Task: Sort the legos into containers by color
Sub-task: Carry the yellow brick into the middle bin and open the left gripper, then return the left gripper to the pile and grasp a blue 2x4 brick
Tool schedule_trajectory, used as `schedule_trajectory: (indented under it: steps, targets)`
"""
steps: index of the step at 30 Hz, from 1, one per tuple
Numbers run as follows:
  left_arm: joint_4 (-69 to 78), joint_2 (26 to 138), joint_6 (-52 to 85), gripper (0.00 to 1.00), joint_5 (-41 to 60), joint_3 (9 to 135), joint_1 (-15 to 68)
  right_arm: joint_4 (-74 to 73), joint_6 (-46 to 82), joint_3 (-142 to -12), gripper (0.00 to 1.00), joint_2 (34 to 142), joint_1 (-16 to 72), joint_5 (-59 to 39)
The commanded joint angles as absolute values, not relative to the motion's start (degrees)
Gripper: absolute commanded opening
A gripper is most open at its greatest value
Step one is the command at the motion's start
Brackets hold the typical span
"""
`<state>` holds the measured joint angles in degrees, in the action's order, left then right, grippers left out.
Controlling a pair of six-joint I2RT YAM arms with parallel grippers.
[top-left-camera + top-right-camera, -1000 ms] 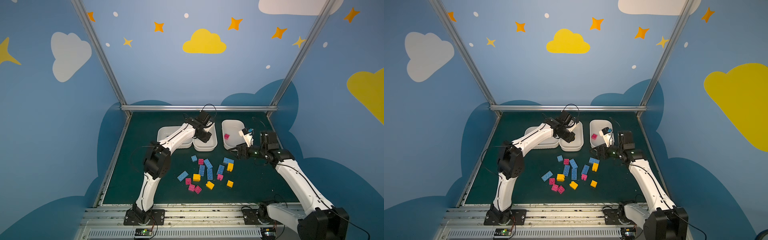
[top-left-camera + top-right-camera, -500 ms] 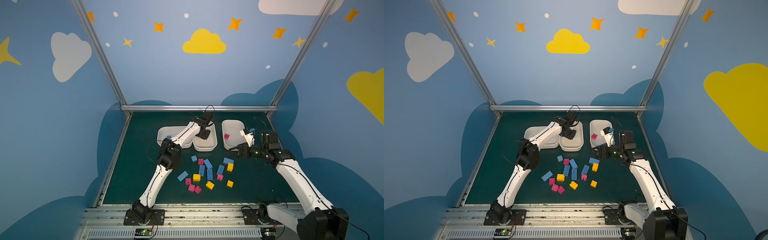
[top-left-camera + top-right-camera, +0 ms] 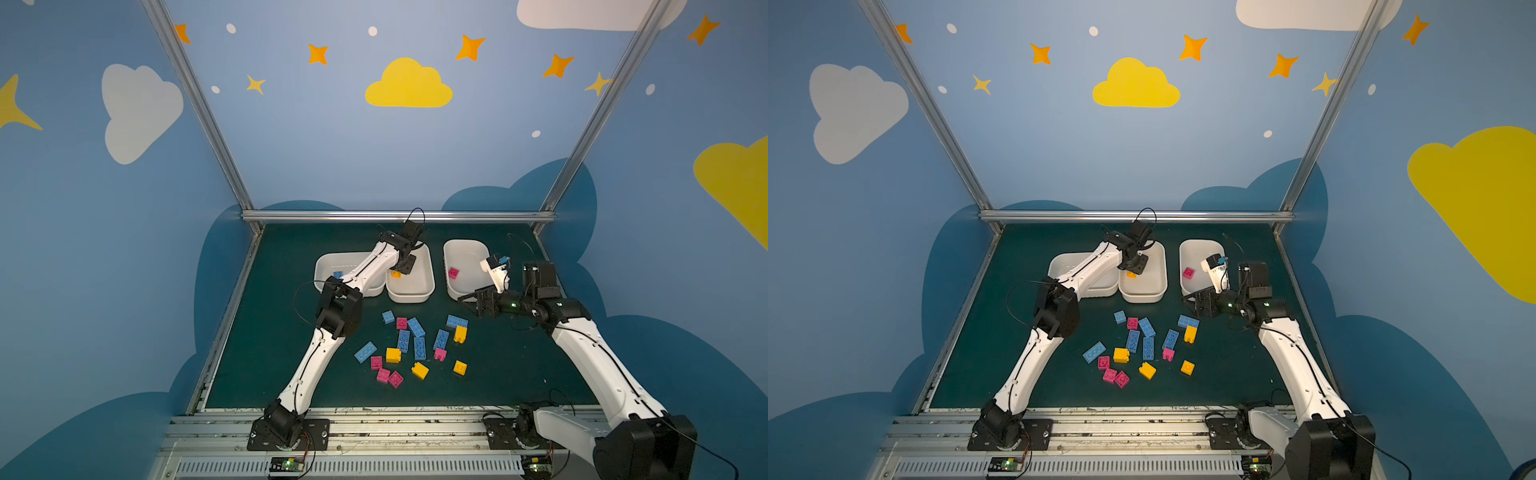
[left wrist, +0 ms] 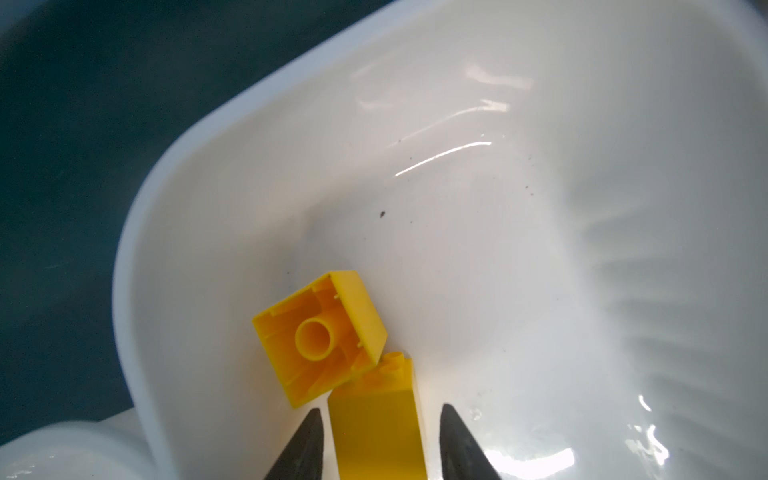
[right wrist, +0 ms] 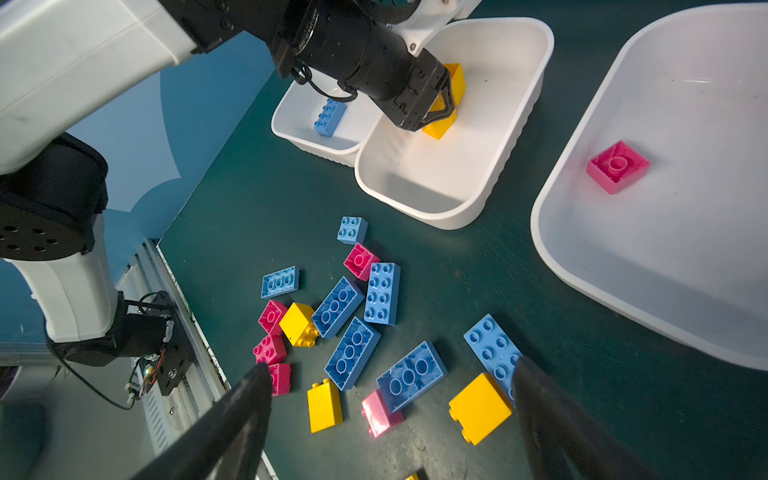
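Note:
Three white containers stand in a row at the back. The left container (image 3: pixel 326 266) holds a blue brick (image 3: pixel 337 274), and the right container (image 3: pixel 465 249) holds a pink brick (image 3: pixel 453 272). My left gripper (image 3: pixel 402 272) reaches down into the middle container (image 3: pixel 411 297). Its jaws are open, with small gaps either side of a yellow brick (image 4: pixel 378 419) lying between them. A second yellow brick (image 4: pixel 320 336) lies upside down just ahead. My right gripper (image 3: pixel 473 303) hovers wide open and empty by the right container's near corner, beside the loose legos (image 3: pixel 415 345).
Loose blue, yellow and pink bricks (image 5: pixel 353 332) are scattered mid-mat in front of the containers. The left arm's elbow (image 3: pixel 338 309) rises just left of that pile. A metal rail (image 3: pixel 395 216) bounds the mat at the back.
The left gripper's jaws have parted from the yellow brick inside the middle container, and the left arm's elbow has shifted. The right arm has not moved.

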<state>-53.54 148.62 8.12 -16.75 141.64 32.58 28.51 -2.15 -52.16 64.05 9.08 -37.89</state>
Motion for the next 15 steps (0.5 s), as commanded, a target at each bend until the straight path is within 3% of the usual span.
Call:
schedule_trajectory:
  steps: [1,7,15]
  targets:
    - [-56.09,143.95,7.96,0.48,-16.48,142.82,33.4,27.93,-2.18,-53.66,0.89,64.25,8.79,-39.42]
    - [-60.56,136.67,8.8,0.57,-12.55,138.65,34.73,28.0,-2.09,-53.26,0.89,63.56,8.79,-40.3]
    - [-58.25,118.74,13.3,0.71,-6.42,114.46,36.16,28.4,-2.52,-52.27,0.89,62.55,9.01,-42.44]
